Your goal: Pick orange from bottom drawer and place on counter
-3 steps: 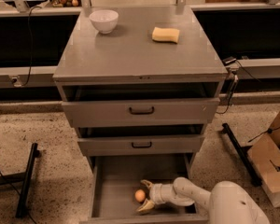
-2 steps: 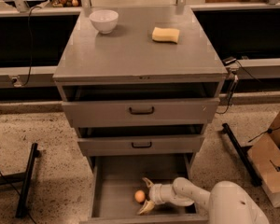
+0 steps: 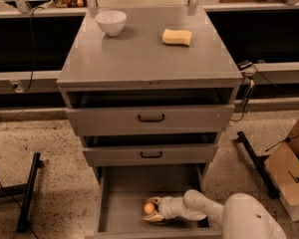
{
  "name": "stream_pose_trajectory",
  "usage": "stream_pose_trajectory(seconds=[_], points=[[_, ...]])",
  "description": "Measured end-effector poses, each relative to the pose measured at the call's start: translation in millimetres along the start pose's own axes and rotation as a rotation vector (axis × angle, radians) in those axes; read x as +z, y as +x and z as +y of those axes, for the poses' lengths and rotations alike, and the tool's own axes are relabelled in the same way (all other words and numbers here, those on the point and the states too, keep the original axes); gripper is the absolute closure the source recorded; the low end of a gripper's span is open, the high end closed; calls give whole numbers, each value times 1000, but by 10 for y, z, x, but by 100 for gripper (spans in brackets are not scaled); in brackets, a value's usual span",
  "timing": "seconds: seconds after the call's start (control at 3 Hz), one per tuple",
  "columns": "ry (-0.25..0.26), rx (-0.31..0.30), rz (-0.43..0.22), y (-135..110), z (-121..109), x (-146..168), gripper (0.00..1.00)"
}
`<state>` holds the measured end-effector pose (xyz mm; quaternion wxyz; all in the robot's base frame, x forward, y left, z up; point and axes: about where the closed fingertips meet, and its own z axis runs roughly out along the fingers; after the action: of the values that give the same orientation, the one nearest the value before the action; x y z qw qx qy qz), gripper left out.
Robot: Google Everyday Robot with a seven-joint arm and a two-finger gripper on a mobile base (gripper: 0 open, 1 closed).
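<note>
The orange [image 3: 149, 208] lies on the floor of the open bottom drawer [image 3: 122, 193], near its front. My gripper [image 3: 152, 209] reaches in from the right, low in the drawer, with one finger above the orange and one below it. The fingers sit around the orange, still spread. The white arm [image 3: 204, 208] runs to the lower right corner. The grey counter [image 3: 144, 54] tops the cabinet.
A white bowl [image 3: 111, 22] and a yellow sponge [image 3: 177, 37] sit at the back of the counter. The two upper drawers with black handles [image 3: 151, 117] stand slightly pulled out. A cardboard box [image 3: 291, 176] is on the floor at right, a black stand leg [image 3: 29, 190] at left.
The gripper has stayed around the orange in the drawer; its fingers have closed in somewhat.
</note>
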<state>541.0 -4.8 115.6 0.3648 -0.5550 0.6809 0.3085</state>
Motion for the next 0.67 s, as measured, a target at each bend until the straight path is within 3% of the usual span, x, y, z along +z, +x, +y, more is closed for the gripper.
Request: stream_pose_trajectory(seconds=[0.67], points=[[11, 12, 30, 37, 11, 1, 87]])
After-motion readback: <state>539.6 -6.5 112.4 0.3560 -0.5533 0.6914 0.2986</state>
